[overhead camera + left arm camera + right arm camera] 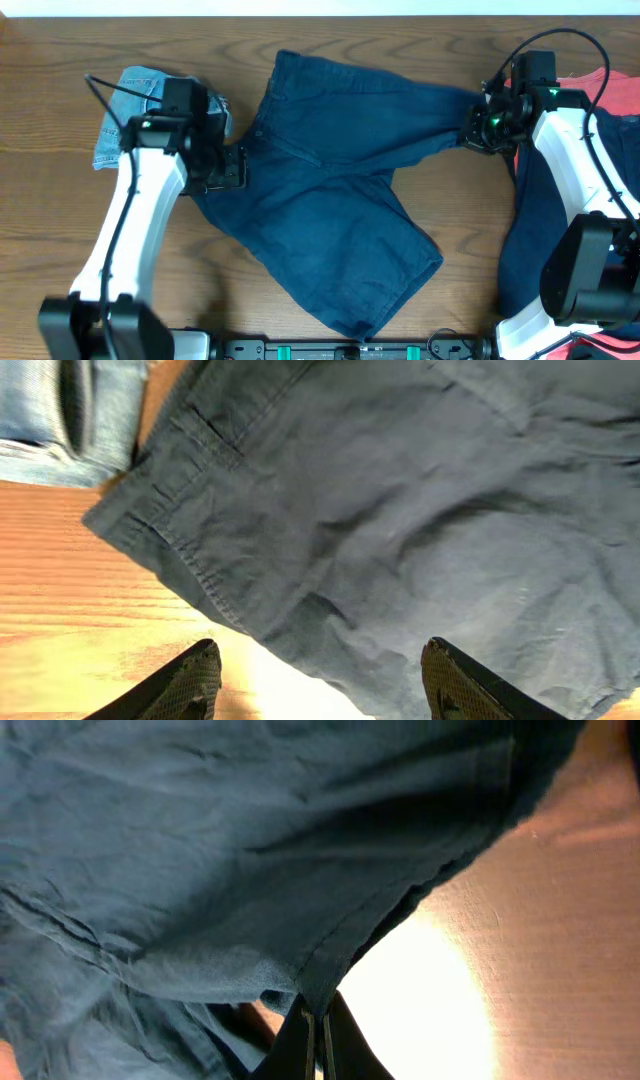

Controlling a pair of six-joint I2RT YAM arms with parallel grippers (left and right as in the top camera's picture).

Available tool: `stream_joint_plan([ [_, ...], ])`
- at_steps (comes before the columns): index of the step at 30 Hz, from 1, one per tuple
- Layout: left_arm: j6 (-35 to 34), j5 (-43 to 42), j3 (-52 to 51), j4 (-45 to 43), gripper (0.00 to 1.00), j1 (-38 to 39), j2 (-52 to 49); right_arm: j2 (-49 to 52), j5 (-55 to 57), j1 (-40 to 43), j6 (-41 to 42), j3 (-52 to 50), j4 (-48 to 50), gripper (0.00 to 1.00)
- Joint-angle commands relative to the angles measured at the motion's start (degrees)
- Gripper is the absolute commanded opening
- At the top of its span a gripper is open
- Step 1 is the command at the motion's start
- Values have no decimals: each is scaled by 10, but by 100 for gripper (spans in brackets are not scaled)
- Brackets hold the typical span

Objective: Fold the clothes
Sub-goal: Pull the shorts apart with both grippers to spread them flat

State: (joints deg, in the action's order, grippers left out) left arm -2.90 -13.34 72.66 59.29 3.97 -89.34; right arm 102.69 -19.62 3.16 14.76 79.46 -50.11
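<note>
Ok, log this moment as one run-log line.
stage: pre-fold | left gripper: open, above navy shorts edge | right gripper: shut on navy shorts edge | navy shorts: unfolded, rumpled on table

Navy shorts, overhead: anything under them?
Table wood, denim and other cloth show around the shorts. At the waistband corner in the left wrist view, they lie on bare wood, beside the denim, not over it. Under the middle is covered; cannot tell.

Left arm [130,230] stretches up from the near edge; left gripper [320,660] points down, jaws spread wide; right arm [575,160] bends inward; right gripper [320,1038] pinched tight on the shorts [200,870] hem.
</note>
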Motion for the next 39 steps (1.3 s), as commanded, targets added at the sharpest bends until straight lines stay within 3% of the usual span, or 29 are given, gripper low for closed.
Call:
stream_joint_plan([
  [1,7,3,-5,0,65,2,-33,-2,-14,2,-7,5,15,1],
  [9,7,3,-5,-5,65,1,-42,-2,-18,2,-3,5,23,1],
  [16,7,3,-5,-2,65,1,-42,-3,4,2,-2,5,-134,3],
  [20,7,3,-5,-14,66,1,-42,-4,69,3,2,5,-189,42],
  [23,9,3,-5,-35,66,2,-47,-4,92,4,10,5,-184,54],
  [26,14,3,-12,-66,65,7,-58,-4,91,4,10,5,-154,58],
  [31,49,-16,-34,-105,34,31,-101,-4,26,4,-41,5,-122,55],
  [34,67,-11,-42,-114,8,45,-136,-4,-27,2,-86,5,-123,50],
  [39,50,35,-42,-146,6,42,-189,-4,-27,-18,-97,-3,-170,53],
])
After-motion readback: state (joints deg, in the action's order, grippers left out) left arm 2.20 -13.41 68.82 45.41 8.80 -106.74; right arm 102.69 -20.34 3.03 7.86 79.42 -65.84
